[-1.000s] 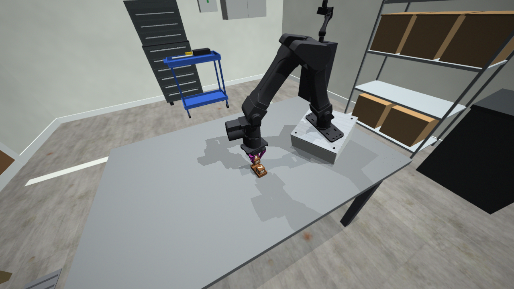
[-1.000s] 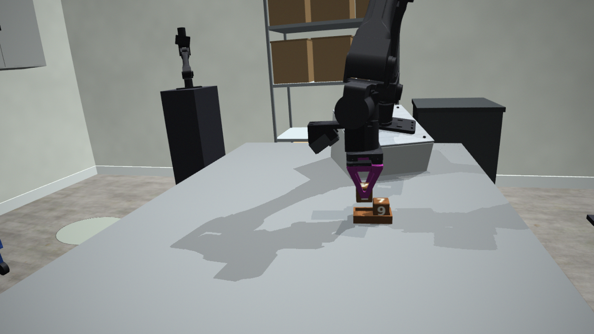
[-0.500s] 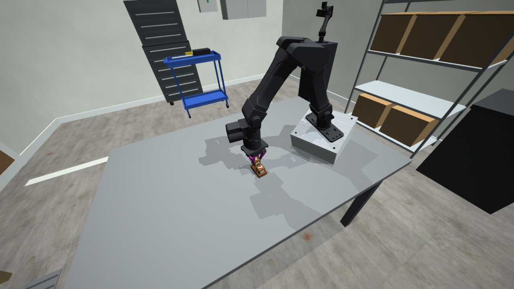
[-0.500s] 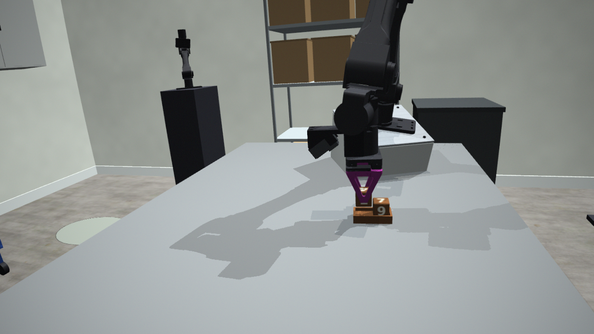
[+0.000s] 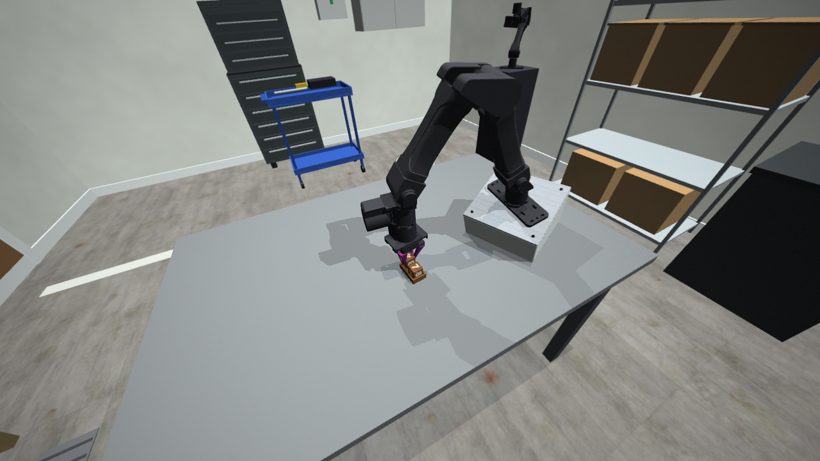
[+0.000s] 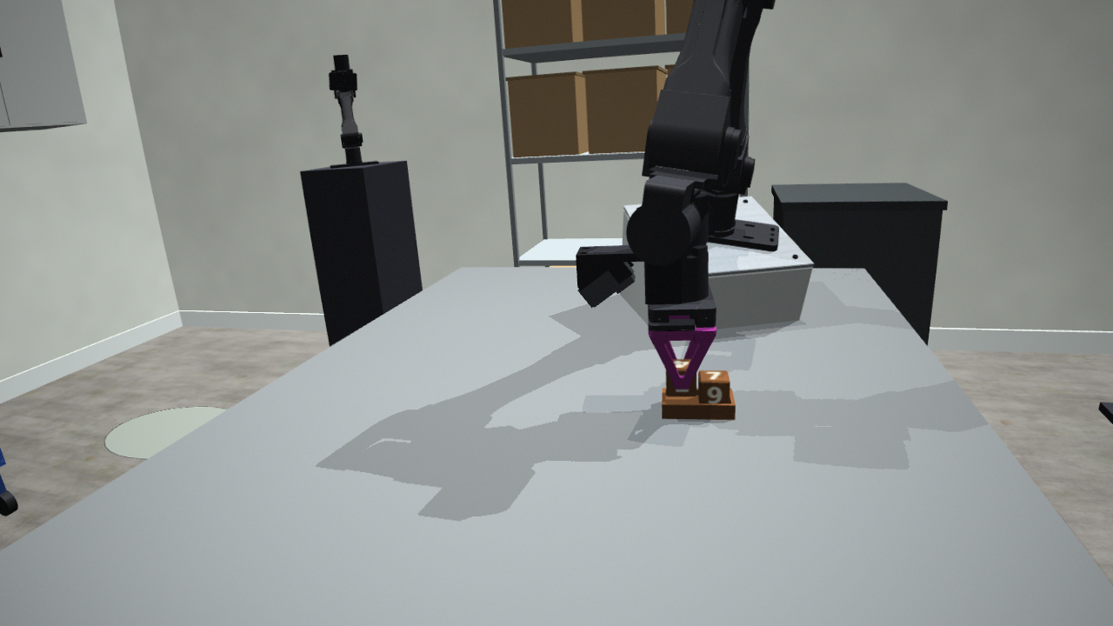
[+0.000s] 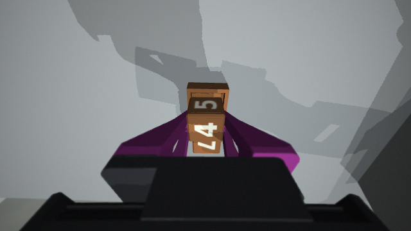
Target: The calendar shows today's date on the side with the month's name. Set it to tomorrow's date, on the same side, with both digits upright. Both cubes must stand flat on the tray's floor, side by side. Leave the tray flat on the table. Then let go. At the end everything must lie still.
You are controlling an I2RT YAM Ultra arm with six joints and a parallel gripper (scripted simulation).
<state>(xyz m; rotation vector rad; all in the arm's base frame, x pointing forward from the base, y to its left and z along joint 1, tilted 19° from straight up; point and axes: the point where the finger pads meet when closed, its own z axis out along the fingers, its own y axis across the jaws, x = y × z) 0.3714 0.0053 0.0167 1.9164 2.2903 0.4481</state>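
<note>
The pincer is pointing straight down and is gripping 1 wooden cube between its purple fingers, down at the tray, where the cube is still slightly higher than its neighbour. In the wrist view the held cube is showing a 4 on the face toward the camera and a 5 on the face beyond it; a 7 on the lower cube face is peeking out just below. Which digit it is turning toward the front cannot be told, since the fingers are covering that face in the exterior view.

The second cube is sitting flat in the tray just beside the held one, showing a 9 to the front and a 7 on top.

As a judgement, the task is sitting late in its course: the lifted cube is going into its slot, side by side with the other. What is remaining is seating it flat on the tray's floor, checking that both front digits are reading upright on the month side, opening the fingers and withdrawing.

The tray is lying flat on the grey table, well in front of the arm's base block, and is holding only these 2 cubes.
</note>
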